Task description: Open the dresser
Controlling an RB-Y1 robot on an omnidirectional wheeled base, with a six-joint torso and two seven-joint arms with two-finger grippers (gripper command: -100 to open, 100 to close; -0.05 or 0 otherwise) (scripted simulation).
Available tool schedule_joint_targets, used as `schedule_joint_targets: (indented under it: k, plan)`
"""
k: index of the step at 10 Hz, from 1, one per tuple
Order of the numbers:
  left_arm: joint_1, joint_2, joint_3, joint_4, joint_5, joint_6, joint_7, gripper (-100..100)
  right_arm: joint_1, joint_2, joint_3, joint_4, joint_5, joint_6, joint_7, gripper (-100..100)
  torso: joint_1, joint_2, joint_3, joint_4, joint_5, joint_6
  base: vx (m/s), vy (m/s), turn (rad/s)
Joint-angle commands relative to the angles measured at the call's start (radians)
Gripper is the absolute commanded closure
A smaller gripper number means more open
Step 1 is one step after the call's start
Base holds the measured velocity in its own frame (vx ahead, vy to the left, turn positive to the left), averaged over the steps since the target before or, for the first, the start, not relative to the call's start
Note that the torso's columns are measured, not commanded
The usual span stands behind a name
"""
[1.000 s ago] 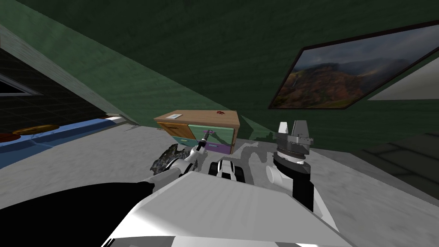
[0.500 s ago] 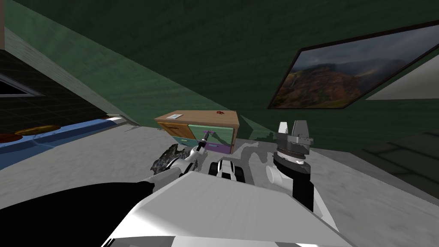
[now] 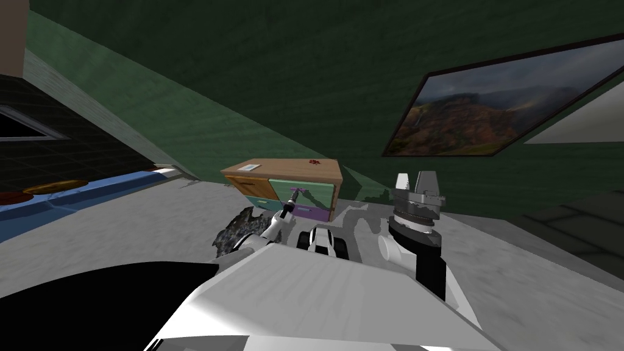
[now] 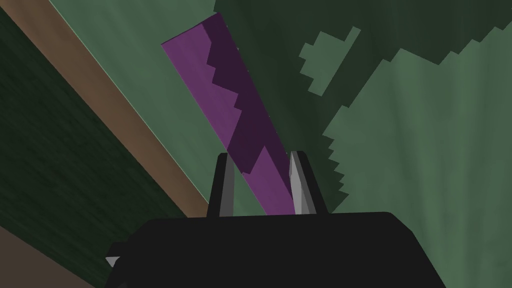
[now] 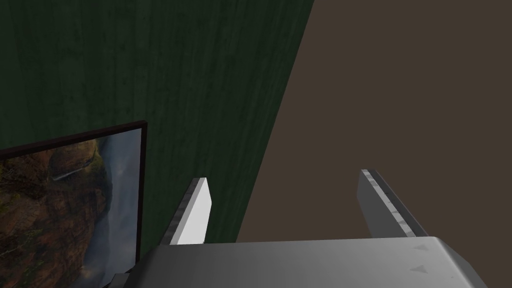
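Note:
The dresser (image 3: pixel 286 167) stands against the green wall, with a wooden top and orange, green, teal and purple drawer fronts. My left arm reaches forward to it, and the left gripper (image 3: pixel 294 196) is at the green front (image 3: pixel 311 189). In the left wrist view a purple bar handle (image 4: pixel 220 85) runs slantwise across that green front and passes between the left gripper's (image 4: pixel 260 175) narrowed fingers, which touch its sides. My right gripper (image 3: pixel 414 181) is raised at the right, away from the dresser; its fingers (image 5: pixel 200 210) stand wide apart with nothing between them.
A white sheet (image 3: pixel 250 166) and a small red thing (image 3: pixel 314 161) lie on the dresser's top. A dark mottled object (image 3: pixel 234 231) sits on the grey floor by my left arm. A blue-edged surface (image 3: pixel 91 189) lies far left. A framed landscape (image 3: pixel 487 109) hangs on the wall.
My left gripper's fingers have closed in around the purple handle. The head view has shifted slightly; the right arm has not moved.

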Motion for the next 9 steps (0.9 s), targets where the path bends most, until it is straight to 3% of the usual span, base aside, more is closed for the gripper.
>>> schedule_joint_targets:
  k: [1, 2, 4, 6, 7, 8, 9]
  plan:
    - [0.079, -0.022, -0.004, -0.081, -0.017, 0.030, -0.011, 100, 0.000, 0.000, 0.000, 0.000, 0.000, 0.000, 0.000, 0, 0.001, 0.001, 0.001, 0.001, 0.000, 0.000, 0.040, 0.044, -0.012]
    - [0.102, -0.041, -0.004, -0.131, -0.030, 0.050, -0.022, 100, 0.000, 0.000, 0.000, 0.000, 0.000, 0.000, 0.000, 0, 0.000, 0.000, 0.000, -0.001, 0.000, 0.000, 0.049, 0.037, 0.011]
    - [0.135, -0.041, -0.004, -0.156, -0.030, 0.050, -0.022, 100, 0.000, 0.000, 0.000, 0.000, 0.000, 0.000, 0.000, 0, -0.002, 0.000, 0.000, 0.000, -0.001, 0.001, 0.032, 0.024, -0.007]
    - [0.185, -0.061, -0.005, -0.231, -0.044, 0.071, -0.033, 100, 0.000, 0.000, 0.000, 0.000, 0.000, 0.000, 0.000, 0, -0.001, 0.000, 0.000, 0.000, 0.000, 0.001, 0.029, 0.031, 0.002]
    - [0.191, -0.061, -0.005, -0.231, -0.044, 0.071, -0.033, 100, 0.000, 0.000, 0.000, 0.000, 0.000, 0.000, 0.000, 0, -0.001, 0.000, 0.000, 0.000, 0.000, 0.001, 0.017, 0.019, -0.006]
    - [0.222, -0.080, -0.005, -0.294, -0.057, 0.091, -0.044, 100, 0.000, 0.000, 0.000, 0.000, 0.000, 0.000, 0.000, 0, -0.001, 0.000, 0.000, -0.001, 0.000, 0.000, 0.029, 0.033, 0.001]
    - [0.247, -0.080, -0.005, -0.305, -0.057, 0.091, -0.044, 100, 0.000, 0.000, 0.000, 0.000, 0.000, 0.000, 0.000, 0, -0.001, 0.000, 0.000, 0.001, -0.001, 0.000, 0.035, 0.029, -0.015]
